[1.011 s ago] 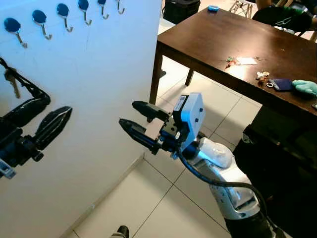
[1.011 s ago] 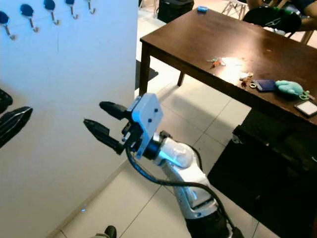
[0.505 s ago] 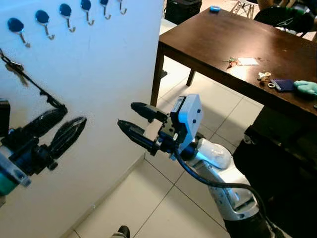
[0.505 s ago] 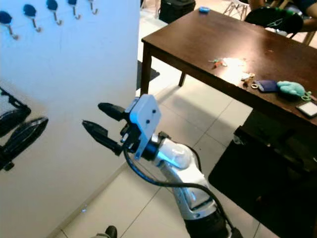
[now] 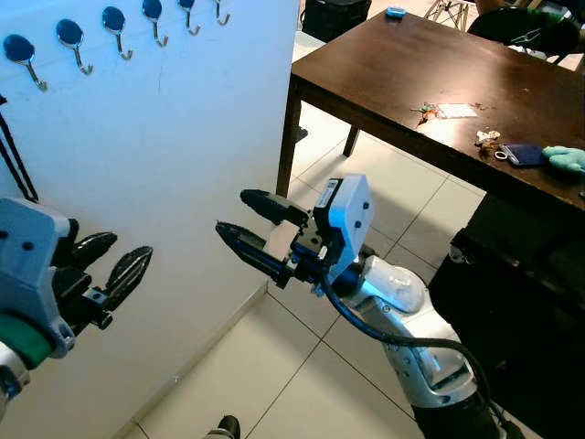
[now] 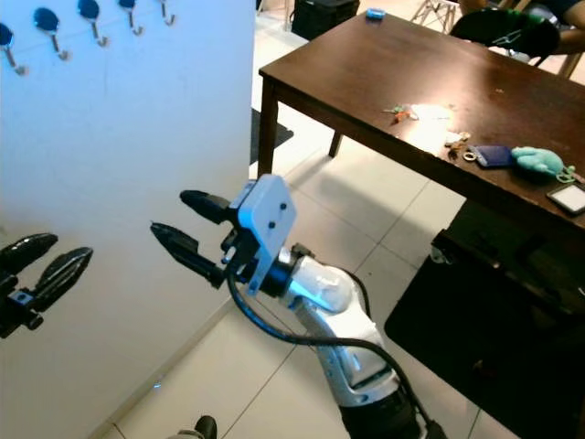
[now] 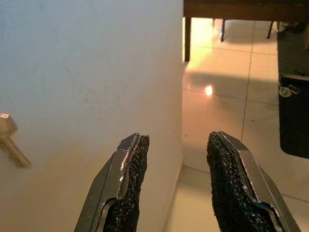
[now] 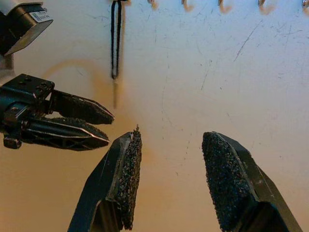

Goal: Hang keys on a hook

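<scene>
White wall (image 5: 183, 137) carries blue-capped hooks (image 5: 69, 37); a black lanyard (image 8: 116, 38) hangs there, key (image 7: 9, 145) below. Left gripper (image 5: 114, 261) and right gripper (image 5: 242, 224): fingers apart, empty. Dark wooden table (image 5: 384, 73), tiled floor (image 5: 292, 375).

Both grippers parted and empty – left gripper (image 5: 117, 262) near the white wall (image 5: 183, 155), right gripper (image 5: 245, 224) mid-air

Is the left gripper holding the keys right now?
No, the left gripper has its jaws spread apart with nothing between them, while the black lanyard hangs down the white wall.
</scene>
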`<state>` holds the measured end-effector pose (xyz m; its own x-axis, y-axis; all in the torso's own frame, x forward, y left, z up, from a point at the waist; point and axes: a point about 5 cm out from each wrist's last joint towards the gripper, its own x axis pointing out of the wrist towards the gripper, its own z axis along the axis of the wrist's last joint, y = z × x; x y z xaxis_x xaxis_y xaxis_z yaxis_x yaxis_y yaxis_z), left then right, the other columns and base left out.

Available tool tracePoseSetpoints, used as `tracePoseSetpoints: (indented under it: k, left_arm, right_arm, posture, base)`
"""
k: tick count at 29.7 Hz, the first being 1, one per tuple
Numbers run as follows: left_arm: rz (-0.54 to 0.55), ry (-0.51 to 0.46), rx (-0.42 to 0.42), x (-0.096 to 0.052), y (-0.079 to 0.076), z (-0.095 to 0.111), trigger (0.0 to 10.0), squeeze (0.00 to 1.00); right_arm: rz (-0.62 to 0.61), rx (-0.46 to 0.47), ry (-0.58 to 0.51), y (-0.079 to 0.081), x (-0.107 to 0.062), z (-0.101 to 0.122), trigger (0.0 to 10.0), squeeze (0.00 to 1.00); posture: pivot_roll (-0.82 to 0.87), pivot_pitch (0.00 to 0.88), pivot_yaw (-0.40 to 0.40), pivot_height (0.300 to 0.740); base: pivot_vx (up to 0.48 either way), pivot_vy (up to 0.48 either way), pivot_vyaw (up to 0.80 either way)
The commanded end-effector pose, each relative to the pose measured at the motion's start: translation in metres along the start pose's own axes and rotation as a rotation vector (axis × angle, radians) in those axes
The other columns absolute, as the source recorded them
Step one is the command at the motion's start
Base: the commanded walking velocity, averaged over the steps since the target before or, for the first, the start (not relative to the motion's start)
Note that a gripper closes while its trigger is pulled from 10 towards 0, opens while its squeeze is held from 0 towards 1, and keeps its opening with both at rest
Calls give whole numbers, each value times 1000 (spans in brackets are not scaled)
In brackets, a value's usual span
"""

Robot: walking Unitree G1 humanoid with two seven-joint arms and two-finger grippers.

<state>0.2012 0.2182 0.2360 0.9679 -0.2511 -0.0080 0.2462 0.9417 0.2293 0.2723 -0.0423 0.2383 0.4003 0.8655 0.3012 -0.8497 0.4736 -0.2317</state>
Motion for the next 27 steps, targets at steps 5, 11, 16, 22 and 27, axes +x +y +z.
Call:
tracePoseSetpoints:
  k: [5,11,16,22,27]
  left_arm:
    - [32,-48,-1,19,-20,-10,10000,0]
    - [-45,-45,-75,33,-56,-21,10000,0]
    - [-2,-48,-90,45,-64,-25,10000,0]
    - [62,-93,-142,60,-59,-18,10000,0]
    - [73,-117,-153,62,-56,-15,10000,0]
  right_arm:
    - [-72,7,33,-2,-4,-13,10000,0]
    - [-353,3,118,-28,-19,-38,10000,0]
    - [-472,8,148,-36,-27,-47,10000,0]
    - [-490,-3,154,-36,-30,-51,10000,0]
    - [-513,-28,145,-42,-30,-51,10000,0]
  posture:
    - [26,105,42,740]
    - [22,99,41,740]
    - [20,98,41,740]
    - [6,84,39,740]
    - [5,72,41,740]
  base:
    - [0,0,0]
    - [0,0,0]
    - [0,0,0]
    - [0,0,0]
    - [0,0,0]
